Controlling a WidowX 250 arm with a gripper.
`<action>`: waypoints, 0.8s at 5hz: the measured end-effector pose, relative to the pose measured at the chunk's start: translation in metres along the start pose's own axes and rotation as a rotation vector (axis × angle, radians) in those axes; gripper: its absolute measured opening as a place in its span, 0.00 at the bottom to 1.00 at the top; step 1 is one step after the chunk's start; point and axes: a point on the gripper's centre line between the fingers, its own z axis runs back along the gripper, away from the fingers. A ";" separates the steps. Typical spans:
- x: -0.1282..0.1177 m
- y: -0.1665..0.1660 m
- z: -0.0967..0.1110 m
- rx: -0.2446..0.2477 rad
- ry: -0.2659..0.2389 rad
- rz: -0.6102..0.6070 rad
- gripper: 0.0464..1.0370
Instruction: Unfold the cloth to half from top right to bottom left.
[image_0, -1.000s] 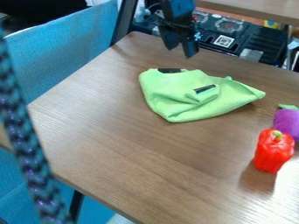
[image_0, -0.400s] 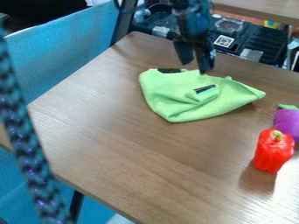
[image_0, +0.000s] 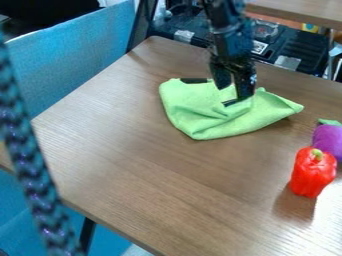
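The black gripper (image_0: 232, 94) hangs from the top edge over the right-of-centre part of the cloth, its two fingers apart, with their tips close to the raised fold that bears a dark tag. Light green, the cloth (image_0: 194, 112) lies crumpled and folded over on the upper middle of the table. One dark patch shows at its upper left edge, and its right corner points to the right. Part of the cloth's upper edge is hidden behind the gripper; whether the fingertips touch the cloth I cannot tell.
A red toy pepper (image_0: 312, 172) stands at the right, with a purple toy vegetable (image_0: 328, 140) behind it at the edge of view. The wooden table (image_0: 167, 185) ends at a slanting left edge, beside a blue chair (image_0: 80, 60). Black equipment (image_0: 287, 45) stands behind.
The gripper has come down and slightly right, from above the table's far edge to over the cloth. The cloth, pepper and purple vegetable have stayed where they were.
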 end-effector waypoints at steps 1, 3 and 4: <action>0.003 -0.007 -0.005 0.001 0.008 -0.022 0.96; -0.004 -0.006 -0.018 -0.006 0.039 -0.007 0.96; -0.009 -0.006 -0.027 -0.019 0.068 0.010 0.93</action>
